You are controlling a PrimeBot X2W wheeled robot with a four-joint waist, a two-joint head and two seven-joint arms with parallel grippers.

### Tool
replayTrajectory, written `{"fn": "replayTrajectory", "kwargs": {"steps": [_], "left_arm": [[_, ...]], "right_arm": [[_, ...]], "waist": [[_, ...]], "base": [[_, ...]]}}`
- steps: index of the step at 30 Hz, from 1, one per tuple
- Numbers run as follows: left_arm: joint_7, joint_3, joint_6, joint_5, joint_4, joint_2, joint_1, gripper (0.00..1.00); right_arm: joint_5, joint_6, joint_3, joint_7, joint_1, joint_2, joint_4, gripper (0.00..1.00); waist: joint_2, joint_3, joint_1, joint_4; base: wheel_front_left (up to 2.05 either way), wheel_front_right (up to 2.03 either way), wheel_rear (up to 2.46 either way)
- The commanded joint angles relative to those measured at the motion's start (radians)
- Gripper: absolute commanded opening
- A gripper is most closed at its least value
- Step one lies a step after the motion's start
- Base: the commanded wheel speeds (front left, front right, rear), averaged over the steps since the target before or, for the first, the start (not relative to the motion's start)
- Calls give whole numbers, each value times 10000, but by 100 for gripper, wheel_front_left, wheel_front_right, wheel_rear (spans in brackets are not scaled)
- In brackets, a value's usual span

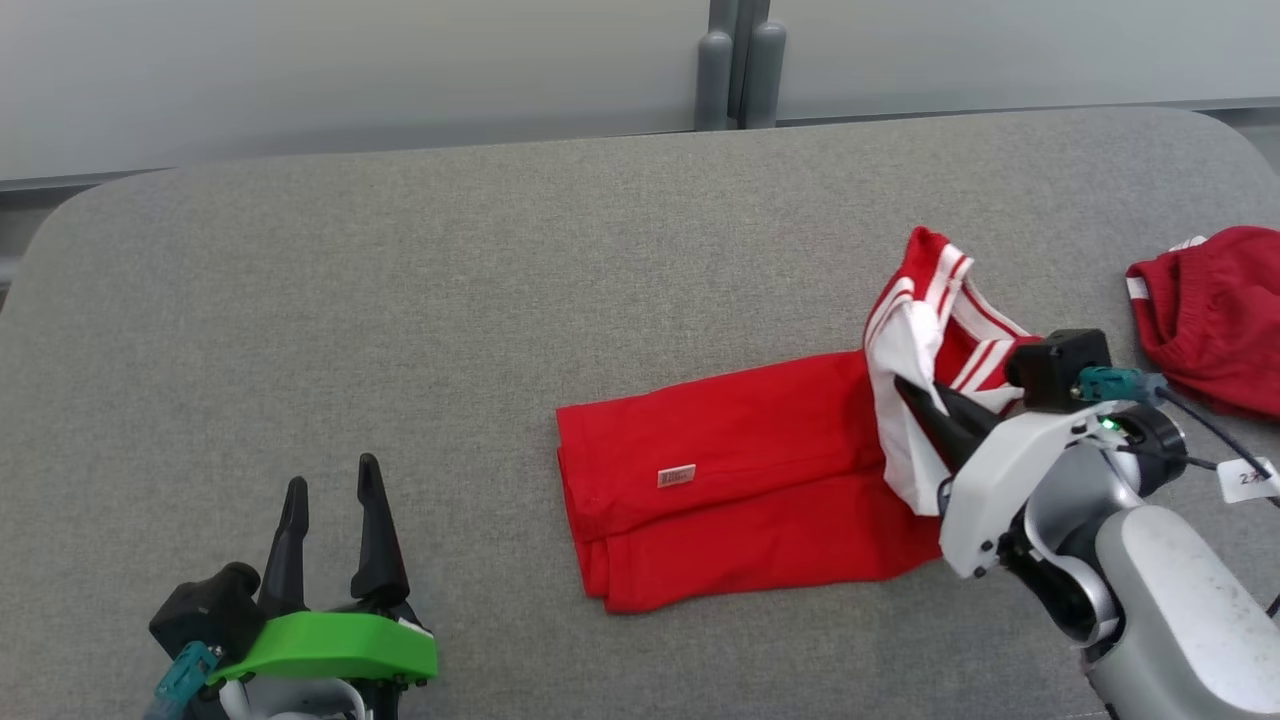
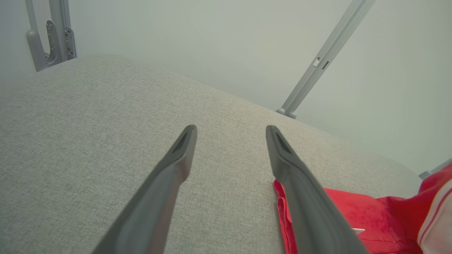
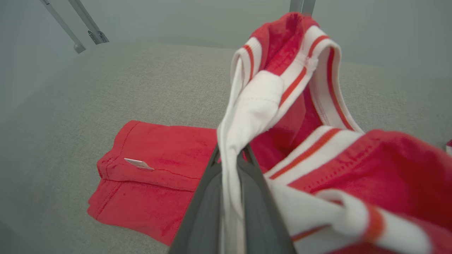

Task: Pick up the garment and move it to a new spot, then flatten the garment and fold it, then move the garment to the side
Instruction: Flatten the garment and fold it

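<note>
Our left hand (image 1: 333, 474) is the closest thing to us, at the lower left of the head view, above a green cover (image 1: 330, 645) on its wrist. Its two dark fingers (image 2: 169, 176) stand wide apart with nothing between them, and under them we see only the grey fabric of the desk (image 1: 400, 300). This hand is well apart from the garment.

At the lower right our right hand (image 3: 231, 150) is closed on the red garment (image 1: 740, 470). In the right wrist view a white strip of cloth passes between its two fingers, which are pressed together on it. The part that it grips is the white band with red stripes (image 1: 905, 340), and this end is lifted above the desk and stands up in a loose loop.

The rest of the garment lies flat on the desk, near the middle and a little to the right. It is folded in layers, with the edges stacked at its left end. A small pale label (image 1: 676, 476) sits on the upper layer.

Another darker red cloth (image 1: 1215, 310) lies crumpled at the right edge of the desk, apart from the garment. Behind the desk we see grey posts (image 1: 740, 60) before a pale wall.
</note>
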State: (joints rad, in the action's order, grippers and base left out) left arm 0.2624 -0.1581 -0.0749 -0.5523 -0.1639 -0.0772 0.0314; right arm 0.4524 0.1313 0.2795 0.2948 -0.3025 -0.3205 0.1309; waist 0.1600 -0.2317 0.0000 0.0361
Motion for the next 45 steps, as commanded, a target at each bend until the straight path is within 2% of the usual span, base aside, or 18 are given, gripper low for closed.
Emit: {"fn": "replayTrajectory", "kwargs": {"steps": [1,6,11,22,34,45], "left_arm": [[27,9,44,7,1,8,-65,100],[27,-55,51,0,-31,32,-88,100],[26,-166,57,-9,-45,56,-24,100],[22,-501,141,-79,-232,135,217,100],[28,-815,199,-168,-548,192,345,100],[28,-924,193,-116,-632,216,340,100]], "right_arm": [[-105,-11,162,58,181,140,-196,0],[-189,-11,853,175,237,647,-461,0],[-295,-9,1468,39,-21,1145,-41,0],[-571,-6,2143,-615,-1027,2318,2594,0],[-399,-6,2923,-1380,-2070,2690,5510,0],[814,-6,4263,-1880,-2629,2700,6418,0]], "waist": [[0,69,0,92],[0,170,0,264],[0,245,0,511],[0,289,0,1144],[0,433,0,1723],[0,542,0,1881]], "base": [[0,0,0],[0,0,0],[0,0,0],[0,0,0],[0,0,0],[0,0,0]]}}
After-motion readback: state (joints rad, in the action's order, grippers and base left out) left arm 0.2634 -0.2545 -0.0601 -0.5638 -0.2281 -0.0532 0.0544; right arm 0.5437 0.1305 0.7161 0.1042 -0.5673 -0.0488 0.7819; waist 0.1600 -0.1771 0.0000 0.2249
